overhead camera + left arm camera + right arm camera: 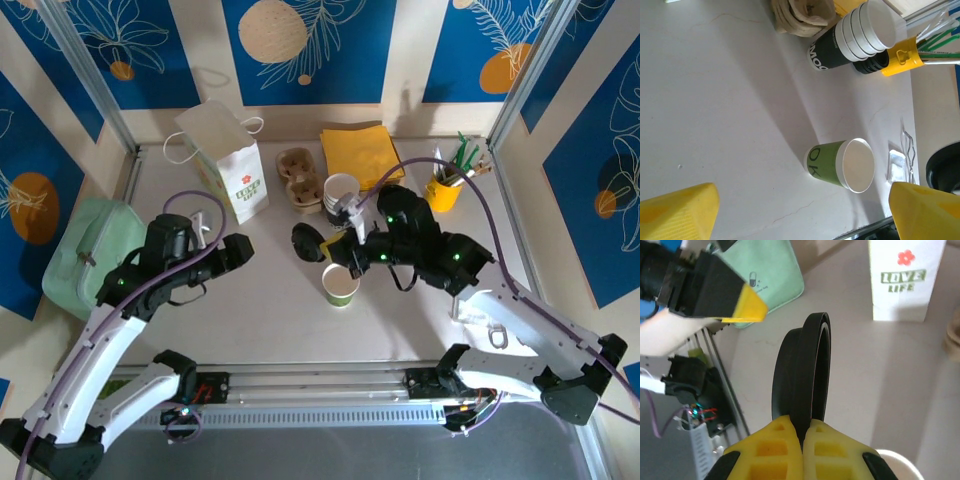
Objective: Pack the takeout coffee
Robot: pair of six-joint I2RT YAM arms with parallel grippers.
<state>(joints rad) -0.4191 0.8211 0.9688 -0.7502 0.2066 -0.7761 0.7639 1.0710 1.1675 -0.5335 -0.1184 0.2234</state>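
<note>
"LOVE LIFE" on bag, "OK" on cup, lid in right pincer

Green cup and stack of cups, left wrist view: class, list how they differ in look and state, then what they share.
The green cup is a single cup; the stack of cups is several nested together. The green cup has a green wall with dark letters; the stack of cups shows a black wall with white letters. Both are lidless, white-rimmed and white inside.
</note>
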